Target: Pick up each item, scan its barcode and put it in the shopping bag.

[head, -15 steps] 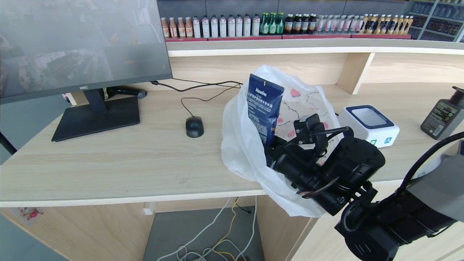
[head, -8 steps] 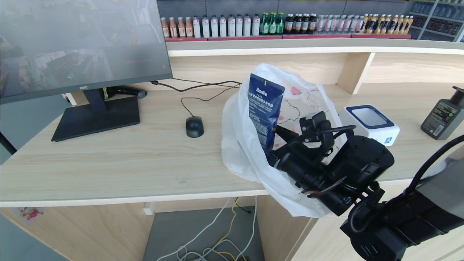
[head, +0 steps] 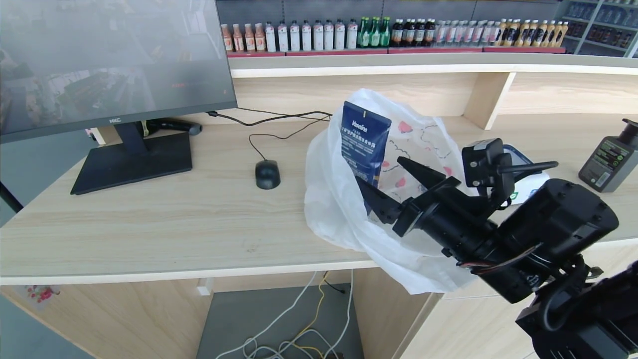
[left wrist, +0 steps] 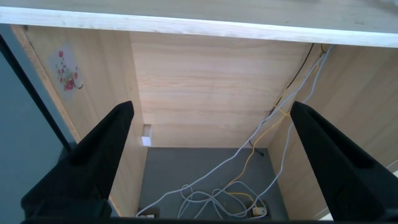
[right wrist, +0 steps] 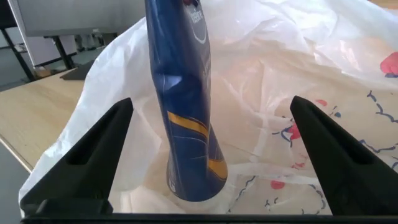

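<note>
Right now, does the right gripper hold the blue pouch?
No: the right gripper is open, with a gap between each finger and the pouch, which stands in the bag.

Head view: bright, even, diffuse overhead light, shadows soft. Monitor (head: pixel 109 60) at 10 o'clock is hazy w/ washed-out reflections across the screen. Mouse (head: pixel 267 174) throws just a faint shadow on the surface (head: pixel 149 219). Shopping bag (head: pixel 334 199) near centre glows white, translucent, folds visible. Bottles (head: pixel 394 32) at 12 o'clock small but sharp. Right wrist view: bag plastic v. bright, highlights nearly blown; right gripper (right wrist: pixel 211 102) jaws are black silhouettes w/ soft edges. Left wrist view: dimmer, shaded under the surface; left gripper (left wrist: pixel 211 106) jaws likewise dark, out of focus.
</note>
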You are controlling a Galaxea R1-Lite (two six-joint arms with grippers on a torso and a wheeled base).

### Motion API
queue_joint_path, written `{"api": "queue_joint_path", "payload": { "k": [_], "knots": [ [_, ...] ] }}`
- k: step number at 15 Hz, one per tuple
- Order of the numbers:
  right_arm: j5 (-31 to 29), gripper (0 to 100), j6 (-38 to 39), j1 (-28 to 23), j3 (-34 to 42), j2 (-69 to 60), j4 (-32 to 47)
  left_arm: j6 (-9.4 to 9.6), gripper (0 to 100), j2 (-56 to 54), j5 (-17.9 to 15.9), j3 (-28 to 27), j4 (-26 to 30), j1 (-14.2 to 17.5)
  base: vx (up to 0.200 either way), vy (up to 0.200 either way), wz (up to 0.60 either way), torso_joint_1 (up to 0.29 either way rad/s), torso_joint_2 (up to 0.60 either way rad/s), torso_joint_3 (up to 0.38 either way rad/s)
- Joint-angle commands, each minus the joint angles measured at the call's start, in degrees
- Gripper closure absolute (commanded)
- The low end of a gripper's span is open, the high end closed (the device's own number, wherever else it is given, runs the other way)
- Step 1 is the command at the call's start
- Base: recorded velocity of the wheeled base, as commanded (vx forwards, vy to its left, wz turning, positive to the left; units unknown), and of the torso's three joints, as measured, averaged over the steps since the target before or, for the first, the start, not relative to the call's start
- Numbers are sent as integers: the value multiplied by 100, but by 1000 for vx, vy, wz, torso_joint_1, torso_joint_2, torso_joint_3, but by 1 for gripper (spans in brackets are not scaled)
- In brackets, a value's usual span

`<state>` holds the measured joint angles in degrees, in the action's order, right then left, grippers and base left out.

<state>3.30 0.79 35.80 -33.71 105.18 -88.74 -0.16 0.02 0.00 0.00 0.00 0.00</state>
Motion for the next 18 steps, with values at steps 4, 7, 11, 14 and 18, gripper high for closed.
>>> {"api": "queue_joint_path", "payload": {
  "k": [4, 7, 11, 14, 18],
  "knots": [
    [12, 0, 0, -214, 479, -718, -21, -2, 0, -2, 0, 0, 0, 0, 0, 0, 0, 0, 0, 0],
    [12, 0, 9, -267, 708, -964, -74, 7, 0, -2, 0, 0, 0, -9, 0, 0, 0, 0, 0, 0],
    [12, 0, 9, -267, 857, -1087, -83, -11, 0, -2, 0, 0, 0, -9, 0, 0, 0, 0, 0, 0],
    [21, 0, 9, -267, 778, -947, -91, -2, 0, -2, 0, 0, 0, -9, -67, 0, 0, -1, 1, -1],
    [21, 0, 9, -267, 778, -885, -91, 7, 0, -2, 0, 0, 0, -9, 0, 0, 0, 0, 0, 0]
  ]
}}
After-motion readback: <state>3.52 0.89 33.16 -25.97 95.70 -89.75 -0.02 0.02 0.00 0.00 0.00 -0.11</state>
